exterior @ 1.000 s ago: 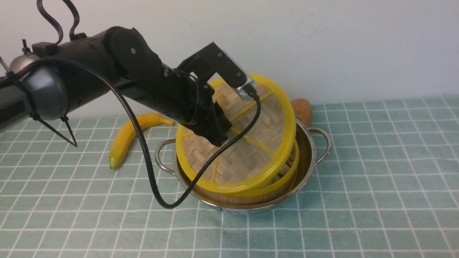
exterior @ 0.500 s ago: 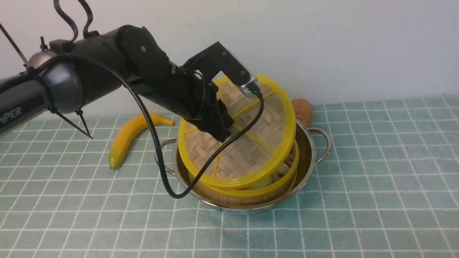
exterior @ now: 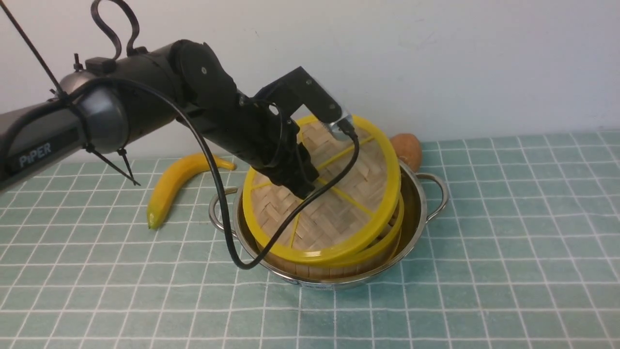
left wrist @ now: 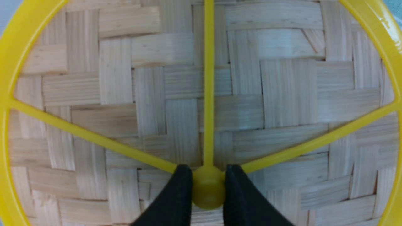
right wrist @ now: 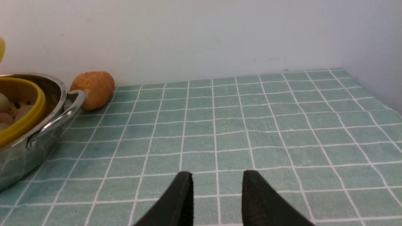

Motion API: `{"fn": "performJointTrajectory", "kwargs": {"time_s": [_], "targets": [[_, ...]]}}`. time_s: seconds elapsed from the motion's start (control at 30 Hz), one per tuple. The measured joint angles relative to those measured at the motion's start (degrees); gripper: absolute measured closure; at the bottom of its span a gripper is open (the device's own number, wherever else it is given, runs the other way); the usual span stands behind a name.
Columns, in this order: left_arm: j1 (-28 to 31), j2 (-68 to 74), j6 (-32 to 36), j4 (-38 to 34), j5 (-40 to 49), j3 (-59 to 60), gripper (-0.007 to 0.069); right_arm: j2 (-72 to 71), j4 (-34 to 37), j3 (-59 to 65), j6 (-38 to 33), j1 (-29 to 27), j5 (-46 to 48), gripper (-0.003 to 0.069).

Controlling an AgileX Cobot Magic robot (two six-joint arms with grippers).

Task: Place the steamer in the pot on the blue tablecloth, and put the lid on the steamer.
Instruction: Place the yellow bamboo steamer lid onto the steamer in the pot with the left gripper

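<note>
Left pincer [left wrist: 208, 174] on lid [left wrist: 267, 94], banana [exterior: 174, 186] nearby

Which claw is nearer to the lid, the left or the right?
Left. The left claw grips the lid at its centre; the right claw hangs open over the blue tablecloth, away from the pot.

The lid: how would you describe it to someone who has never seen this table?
On the blue tablecloth stands a shiny steel pot with a bamboo steamer inside. The lid is the flat woven disc tilted over them, its central knob pinched by the left gripper. Unlike the deeper steamer, it has yellow spokes.
</note>
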Motion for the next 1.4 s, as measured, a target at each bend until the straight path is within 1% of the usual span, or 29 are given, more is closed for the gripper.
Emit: {"fn": "performJointTrajectory", "kwargs": {"time_s": [0.27, 0.53, 0.77, 0.9, 1.0, 1.07, 1.2, 1.4], "targets": [[0.00, 3.47, 1.10, -0.36, 0.22, -3.15, 0.0508, 0.00, 0.00, 0.00, 0.00, 0.00, 0.00, 0.0419], [-0.05, 5.08, 2.91, -0.36, 2.27, -6.03, 0.0508, 0.00, 0.00, 0.00, 0.00, 0.00, 0.00, 0.0419], [-2.40, 6.36, 5.30, 0.99, 2.51, -6.52, 0.0508, 0.00, 0.00, 0.00, 0.00, 0.00, 0.00, 0.0419], [-4.58, 6.60, 4.02, 2.79, 2.15, -7.06, 0.0508, 0.00, 0.00, 0.00, 0.00, 0.00, 0.00, 0.0419], [-5.35, 6.60, 0.68, 4.12, 2.15, -8.86, 0.0508, 0.00, 0.00, 0.00, 0.00, 0.00, 0.00, 0.0419], [-5.30, 6.60, -0.83, 5.03, 2.15, -9.98, 0.0508, 0.00, 0.00, 0.00, 0.00, 0.00, 0.00, 0.0419], [-4.79, 6.60, -1.68, 5.43, 2.88, -11.07, 0.0508, 0.00, 0.00, 0.00, 0.00, 0.00, 0.00, 0.0419], [-3.08, 6.60, -3.39, 5.63, 6.06, -11.26, 0.0508, 0.00, 0.00, 0.00, 0.00, 0.00, 0.00, 0.0419]]}}
